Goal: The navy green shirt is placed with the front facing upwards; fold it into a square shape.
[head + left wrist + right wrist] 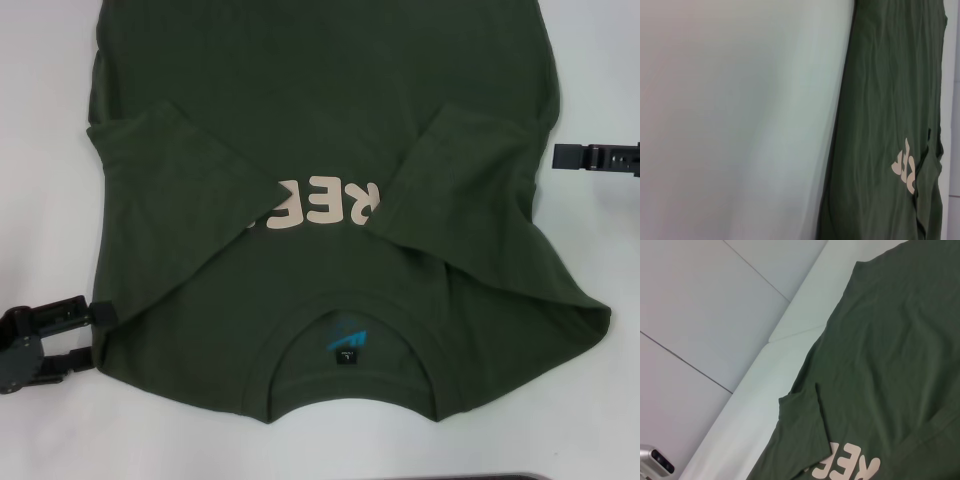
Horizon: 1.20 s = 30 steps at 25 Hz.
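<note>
Nearest the robot, the neck label [347, 345] sits inside the collar of the navy green shirt [320, 150], which lies front-up across the white worktop [45, 150] with both sleeves already folded in over the cream lettering [315, 207]. The left gripper [60, 335] rests at the shirt's edge beside the collar-side shoulder; its jaws are apart. Farther up, the right gripper [585, 157] hovers just off the opposite edge; whether its jaws are apart or together cannot be told. The cotton looks soft, light and floppy, so pinching the shoulder corners should carry the fold cleanly.
</note>
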Each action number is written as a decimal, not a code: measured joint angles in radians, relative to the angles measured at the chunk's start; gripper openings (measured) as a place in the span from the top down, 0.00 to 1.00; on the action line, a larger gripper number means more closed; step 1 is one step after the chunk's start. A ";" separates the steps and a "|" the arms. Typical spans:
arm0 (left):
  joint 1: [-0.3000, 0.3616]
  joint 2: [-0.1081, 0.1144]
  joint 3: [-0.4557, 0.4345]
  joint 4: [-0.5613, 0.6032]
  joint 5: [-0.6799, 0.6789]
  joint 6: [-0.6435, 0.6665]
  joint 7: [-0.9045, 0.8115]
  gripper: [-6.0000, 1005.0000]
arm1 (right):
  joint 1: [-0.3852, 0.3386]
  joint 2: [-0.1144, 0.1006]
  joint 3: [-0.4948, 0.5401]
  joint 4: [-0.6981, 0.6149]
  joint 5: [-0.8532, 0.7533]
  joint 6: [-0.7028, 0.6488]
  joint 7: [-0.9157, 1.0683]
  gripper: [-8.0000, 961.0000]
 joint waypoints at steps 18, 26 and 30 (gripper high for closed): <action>0.000 0.003 -0.012 -0.004 -0.003 -0.014 -0.008 0.13 | 0.005 0.005 0.000 0.000 0.000 0.002 0.001 0.15; -0.005 0.000 -0.006 -0.001 -0.007 -0.007 -0.008 0.15 | 0.004 0.005 0.000 0.000 -0.002 0.002 0.001 0.15; -0.012 -0.004 -0.002 0.002 -0.007 -0.011 -0.009 0.15 | 0.003 0.005 0.000 0.000 -0.001 0.002 0.002 0.15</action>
